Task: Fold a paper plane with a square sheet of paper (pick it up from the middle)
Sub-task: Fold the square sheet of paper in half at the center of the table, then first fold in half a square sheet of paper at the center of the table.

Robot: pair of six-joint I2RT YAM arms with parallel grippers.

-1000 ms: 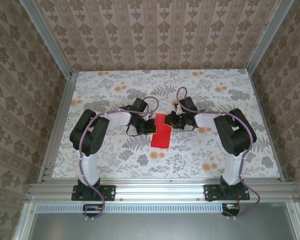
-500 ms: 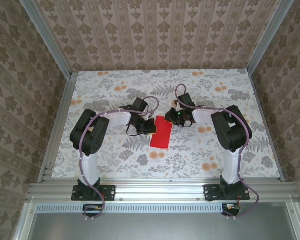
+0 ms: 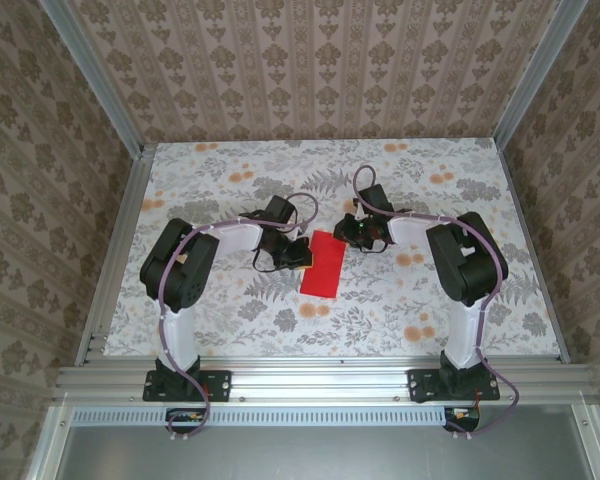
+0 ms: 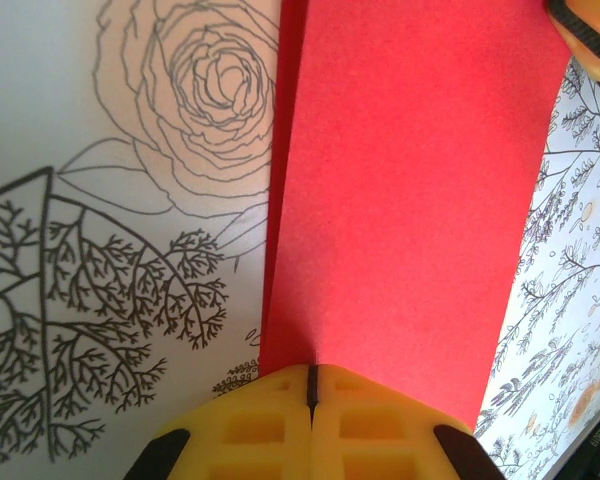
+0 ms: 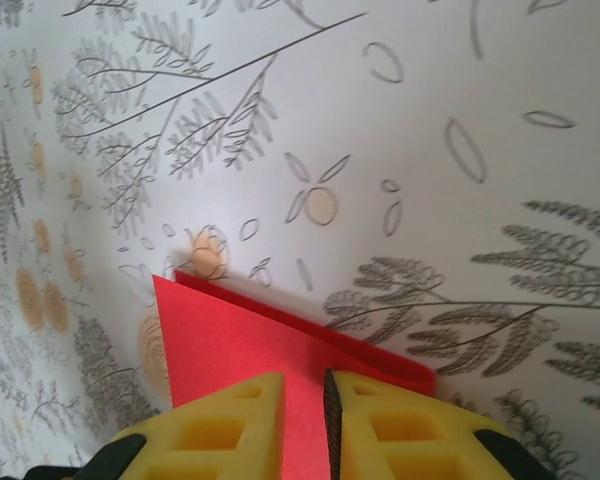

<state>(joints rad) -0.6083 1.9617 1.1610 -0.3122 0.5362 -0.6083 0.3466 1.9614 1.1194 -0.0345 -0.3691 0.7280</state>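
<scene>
The square sheet of paper is bright red and lies folded in half as a long strip on the table's middle. In the left wrist view the paper shows two layers offset along its left edge. My left gripper is shut, its yellow tips resting on the strip's left edge. My right gripper hovers at the strip's far right corner. Its jaws stand a narrow gap apart, with the paper lying flat beneath them and its folded edge curling at the right.
The flower-print tablecloth covers the table inside an aluminium frame. Wallpapered walls close the back and both sides. Both arm bases sit at the near edge.
The right gripper has shifted a little toward the back at the paper's far corner. The left gripper and the paper have stayed put.
</scene>
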